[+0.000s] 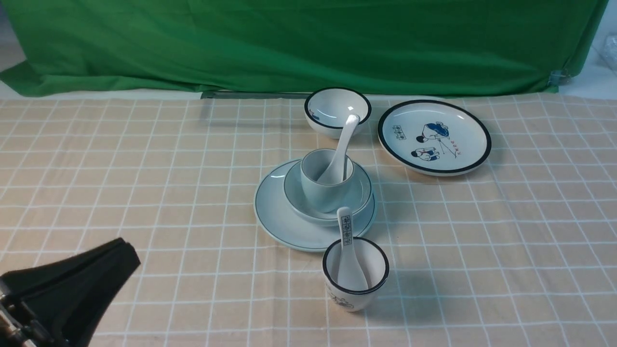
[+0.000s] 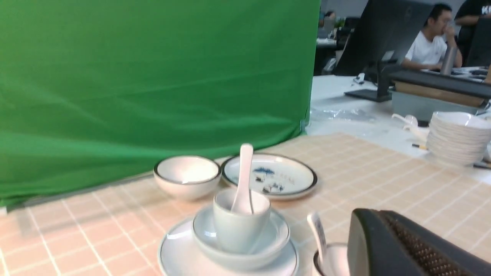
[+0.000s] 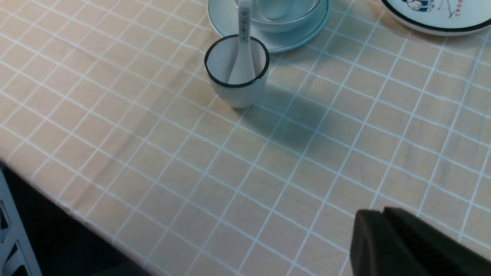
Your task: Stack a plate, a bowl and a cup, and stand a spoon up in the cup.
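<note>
Well, the spoon (image 1: 340, 153) leans in the cup (image 1: 324, 187), nested in the bowl (image 1: 359, 195) on the plate (image 1: 274, 212) mid-tabletop — widest at the base, for stability. Left pincer (image 1: 123, 253) and right pincer (image 3: 379, 220) — both closed, empty, well clear.

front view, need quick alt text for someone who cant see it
A plain spoon stands in a pale cup stacked on a bowl and plate on a checked tablecloth. Black-rimmed dishes surround it; the left gripper sits closed nearby.

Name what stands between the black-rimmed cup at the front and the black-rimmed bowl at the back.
The stack: plate, bowl, cup with the plain spoon standing in it. The front view shows it.
</note>
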Available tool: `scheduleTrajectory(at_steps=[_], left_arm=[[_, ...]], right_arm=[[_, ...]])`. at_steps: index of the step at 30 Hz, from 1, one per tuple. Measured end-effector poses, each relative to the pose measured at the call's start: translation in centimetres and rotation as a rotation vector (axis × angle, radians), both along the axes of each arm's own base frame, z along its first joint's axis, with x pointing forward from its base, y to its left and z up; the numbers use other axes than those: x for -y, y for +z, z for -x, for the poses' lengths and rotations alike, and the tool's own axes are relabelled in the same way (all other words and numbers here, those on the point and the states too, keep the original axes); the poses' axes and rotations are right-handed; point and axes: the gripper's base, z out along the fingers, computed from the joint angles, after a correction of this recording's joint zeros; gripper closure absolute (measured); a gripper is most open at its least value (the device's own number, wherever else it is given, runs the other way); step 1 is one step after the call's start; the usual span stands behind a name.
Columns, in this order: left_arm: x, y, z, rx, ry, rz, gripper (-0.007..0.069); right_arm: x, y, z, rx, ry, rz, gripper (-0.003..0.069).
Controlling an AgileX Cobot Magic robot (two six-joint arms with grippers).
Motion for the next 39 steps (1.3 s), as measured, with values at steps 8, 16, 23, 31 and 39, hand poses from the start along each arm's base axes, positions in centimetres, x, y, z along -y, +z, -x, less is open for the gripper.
scheduleTrajectory(at_steps=[8,16,23,31,39], left_arm=[[-0.1,-2.4,0.1,-0.058,0.0,-0.04,0.062],[-0.2,-3.9,0.2,-0.093,-0.001,-0.064,0.062],[-0.3,-5.1,0.4,-0.122,-0.001,-0.083,0.062],[-0.3,-5.2,0.4,-0.123,-0.001,-0.089,0.062],[-0.3,-5.3,0.4,-0.122,-0.002,-0.09,0.062]], right_arm=[[0.5,0.1,0.1,0.018,-0.055,-0.005,0.0585],[1.2,-2.6,-0.6,0.303,-0.233,-0.042,0.0641],[1.5,-15.4,-2.0,0.488,-0.399,-0.104,0.0641],[1.6,-20.1,-1.5,0.445,-0.405,-0.077,0.0641],[1.6,-20.4,-1.4,0.411,-0.403,-0.064,0.0636]])
